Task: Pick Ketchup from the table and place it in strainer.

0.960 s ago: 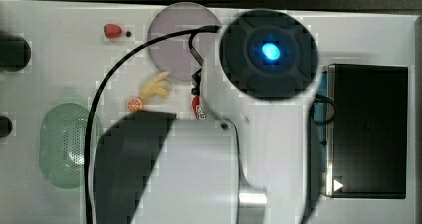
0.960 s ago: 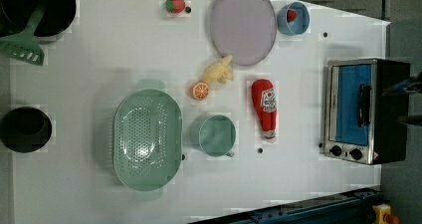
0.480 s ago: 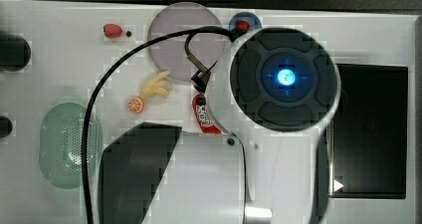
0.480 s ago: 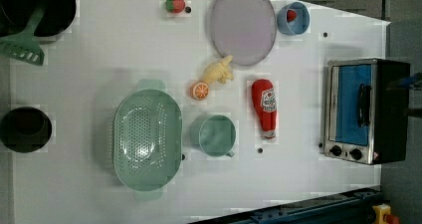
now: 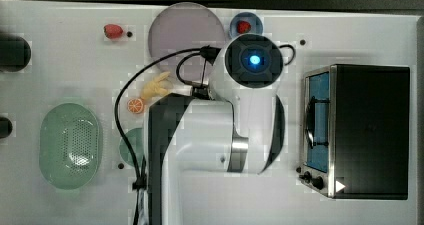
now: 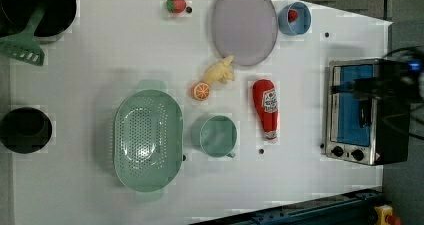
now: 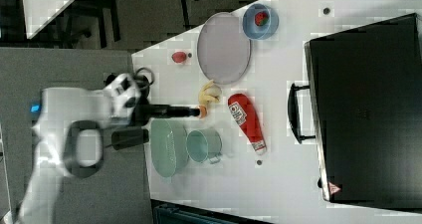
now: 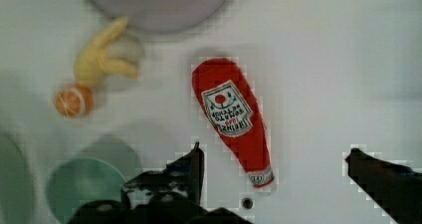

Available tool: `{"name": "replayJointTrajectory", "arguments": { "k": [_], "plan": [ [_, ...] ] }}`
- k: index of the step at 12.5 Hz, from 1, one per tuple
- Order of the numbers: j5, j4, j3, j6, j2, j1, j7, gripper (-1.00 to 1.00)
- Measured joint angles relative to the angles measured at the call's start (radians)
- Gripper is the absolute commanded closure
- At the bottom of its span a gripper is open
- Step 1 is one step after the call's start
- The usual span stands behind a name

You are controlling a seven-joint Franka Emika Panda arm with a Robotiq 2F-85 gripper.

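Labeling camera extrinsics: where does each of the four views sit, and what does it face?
Top view: overhead, straight down on the arm, which covers the table's middle.
Left view: overhead, down on the table; strainer, ketchup.
Right view: high, from one side; arm at the right view's left.
Wrist view: on the wrist, looking down on the ketchup; open pincer tips.
Shared: left, right and wrist views show ketchup, teal bowl, mauve plate.

we see a lab bench got up as a toy kitchen. a white table carries a toaster oven and plush food. beyond it, grey floor
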Motion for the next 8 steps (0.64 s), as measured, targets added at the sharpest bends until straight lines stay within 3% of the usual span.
{"name": "replayJointTrajectory", "arguments": {
  "k": [4, 8],
  "plan": [
    [-0.005, -0.141, 0.016, 0.226, 0.078, -0.005, -0.231, -1.00],
    [-0.018, -0.219, 0.026, 0.337, 0.086, -0.005, -0.269, -1.00]
  ]
}}
